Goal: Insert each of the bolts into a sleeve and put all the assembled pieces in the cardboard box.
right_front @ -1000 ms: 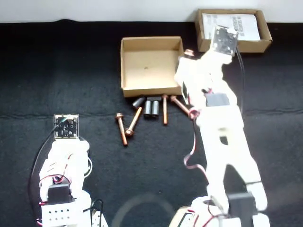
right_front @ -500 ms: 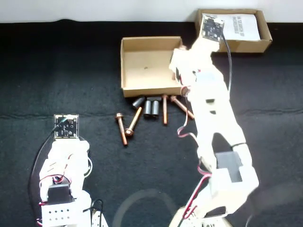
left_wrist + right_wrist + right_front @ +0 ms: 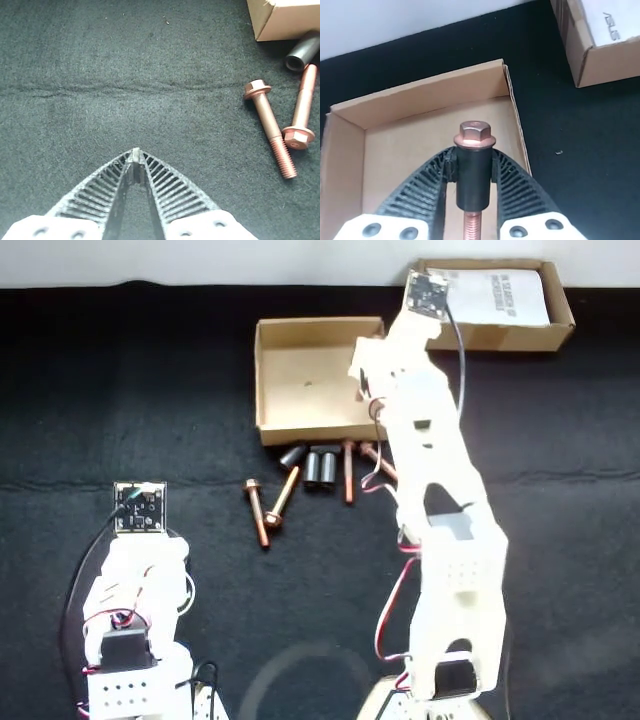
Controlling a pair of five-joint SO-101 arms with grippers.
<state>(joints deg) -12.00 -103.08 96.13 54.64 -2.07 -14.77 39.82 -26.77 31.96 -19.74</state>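
Note:
My right gripper (image 3: 474, 159) is shut on a dark sleeve (image 3: 472, 180) with a copper bolt (image 3: 474, 135) pushed through it, head up. It hangs over the right part of the open cardboard box (image 3: 420, 95). From above, the right gripper (image 3: 366, 365) is at the box's (image 3: 300, 375) right wall. Loose bolts (image 3: 257, 512) (image 3: 283, 492) (image 3: 348, 472) and three dark sleeves (image 3: 320, 465) lie just in front of the box. My left gripper (image 3: 135, 152) is shut and empty, low over the mat, with two bolts (image 3: 270, 127) (image 3: 300, 107) and a sleeve (image 3: 301, 50) ahead of it.
A second cardboard box (image 3: 560, 325) holding a printed sheet stands at the back right. One more bolt (image 3: 376, 458) lies partly under the right arm. The left arm (image 3: 135, 580) sits folded at the front left on the black mat.
The right arm has swung left and stretched out, carrying the sleeved bolt from beside the box's right wall to over the box. The left arm has kept still.

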